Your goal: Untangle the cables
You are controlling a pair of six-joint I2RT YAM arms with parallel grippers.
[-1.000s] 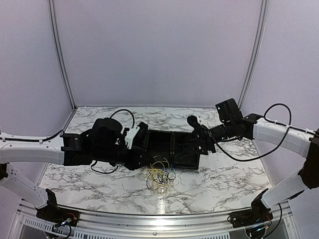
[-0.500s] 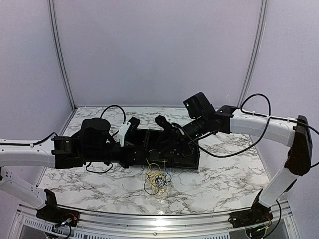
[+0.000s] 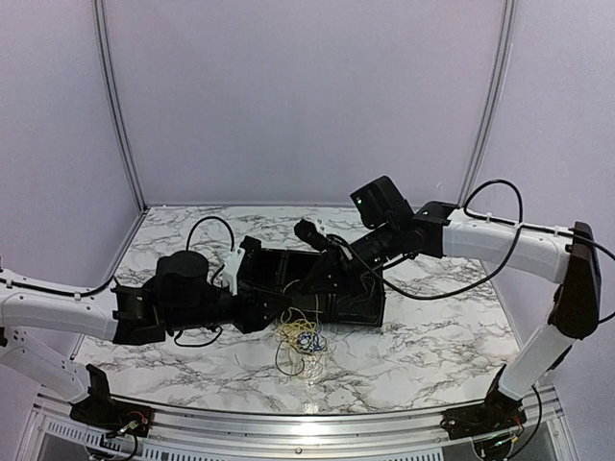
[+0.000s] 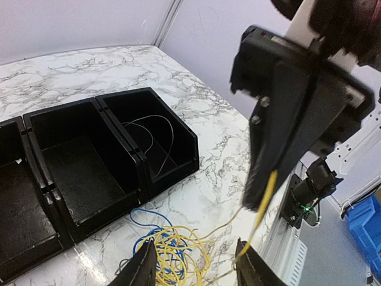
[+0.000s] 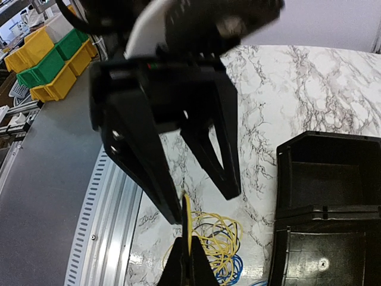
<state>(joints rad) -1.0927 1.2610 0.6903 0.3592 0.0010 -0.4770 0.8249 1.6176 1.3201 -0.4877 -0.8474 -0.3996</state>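
The cables (image 3: pixel 306 341) are a small tangle of thin yellow and blue wires on the marble, just in front of the black tray (image 3: pixel 360 312). In the right wrist view my right gripper (image 5: pixel 189 262) is shut on one yellow cable (image 5: pixel 188 223), and the tangle (image 5: pixel 223 238) lies beyond it. My left gripper (image 4: pixel 196 269) is open, hanging well above the tangle (image 4: pixel 166 253). The yellow cable (image 4: pixel 265 196) held by the right gripper (image 4: pixel 262 199) runs down past the left gripper's right-hand finger. The two grippers face each other closely above the tangle.
The black tray has several open bins (image 4: pixel 77 161); one bin holds a thin pale wire (image 4: pixel 156 134). The table's metal front rail (image 5: pixel 101 226) runs in front of the tangle. Yellow and green crates (image 5: pixel 50 62) sit beyond the table.
My right arm has swung in from the right over the tray, and its gripper has shut on a yellow cable. My left gripper has opened, and its arm has barely moved.
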